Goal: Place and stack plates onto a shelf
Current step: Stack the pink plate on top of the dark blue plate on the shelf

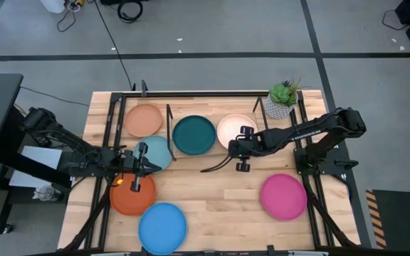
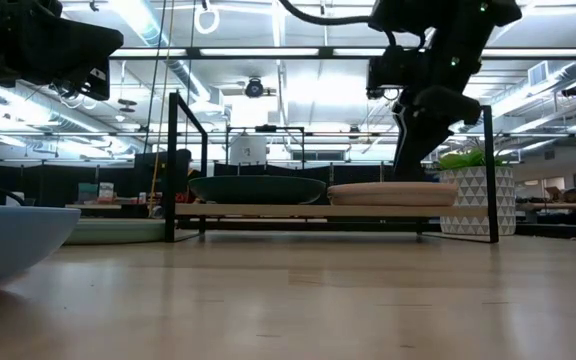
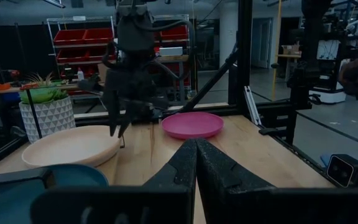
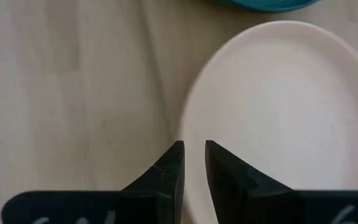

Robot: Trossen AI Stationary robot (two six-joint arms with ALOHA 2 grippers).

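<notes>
The shelf (image 1: 216,153) stands at the table's back, and its wood base also shows in the low view (image 2: 308,210). On it rest a dark teal plate (image 1: 194,135) (image 2: 258,188) and a cream plate (image 1: 235,128) (image 2: 393,193). My right gripper (image 1: 238,148) (image 4: 193,146) points down just above the cream plate's near-left rim (image 4: 188,124). It is open by a narrow gap and holds nothing. My left gripper (image 1: 148,167) (image 3: 195,146) is shut and empty. It stays level over the light teal plate (image 1: 156,151) and the orange plate (image 1: 132,195). No grey plate is in view.
A peach plate (image 1: 144,119) lies left of the shelf, a blue plate (image 1: 162,226) at the near edge and a magenta plate (image 1: 283,196) at the near right. A potted plant (image 1: 283,99) stands at the back right. The black frame (image 1: 112,114) edges the table.
</notes>
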